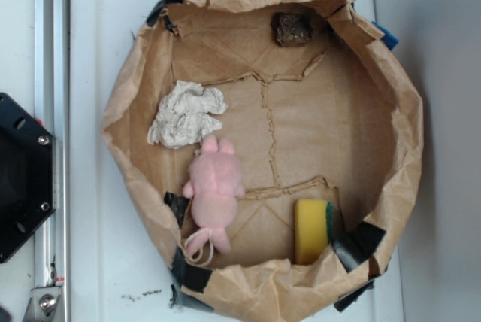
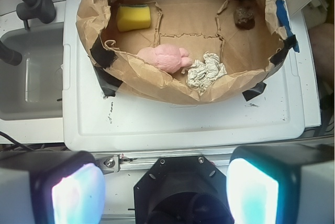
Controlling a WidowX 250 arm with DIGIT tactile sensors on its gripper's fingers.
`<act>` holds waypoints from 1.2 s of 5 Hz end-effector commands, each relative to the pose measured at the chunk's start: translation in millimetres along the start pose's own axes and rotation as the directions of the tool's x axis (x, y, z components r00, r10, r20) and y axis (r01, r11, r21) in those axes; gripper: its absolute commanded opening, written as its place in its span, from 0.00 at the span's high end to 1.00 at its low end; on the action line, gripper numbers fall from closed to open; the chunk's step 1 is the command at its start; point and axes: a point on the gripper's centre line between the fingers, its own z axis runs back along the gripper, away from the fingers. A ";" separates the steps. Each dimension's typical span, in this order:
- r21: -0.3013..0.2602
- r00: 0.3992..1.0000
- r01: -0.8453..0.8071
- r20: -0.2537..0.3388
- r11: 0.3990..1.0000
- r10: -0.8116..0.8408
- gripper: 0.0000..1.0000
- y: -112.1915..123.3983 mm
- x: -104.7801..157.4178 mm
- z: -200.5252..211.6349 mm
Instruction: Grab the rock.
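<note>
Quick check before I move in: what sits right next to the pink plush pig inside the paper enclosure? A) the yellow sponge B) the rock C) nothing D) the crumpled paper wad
D: the crumpled paper wad touches the pink plush pig at its head, while the rock and yellow sponge lie apart.

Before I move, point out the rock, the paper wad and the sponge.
rock [image 1: 291,28], exterior view, middle of its dark top.
paper wad [image 1: 185,114], exterior view, crumpled centre.
sponge [image 1: 310,230], exterior view, yellow face.
</note>
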 end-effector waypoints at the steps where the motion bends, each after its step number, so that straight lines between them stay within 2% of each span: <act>1: 0.000 1.000 0.000 0.000 1.000 0.000 0.00 0.0 0.0 0.0; 3: 0.054 0.985 -0.095 0.148 0.994 0.087 0.00 42.8 65.7 -12.7; 4: 0.055 0.975 -0.144 0.176 0.988 0.132 0.00 56.5 95.9 -25.4; 5: 0.061 0.984 -0.116 0.141 0.991 0.106 0.00 57.3 127.3 -42.0; 6: 0.064 0.985 -0.124 0.129 0.990 0.115 0.00 57.5 144.6 -58.0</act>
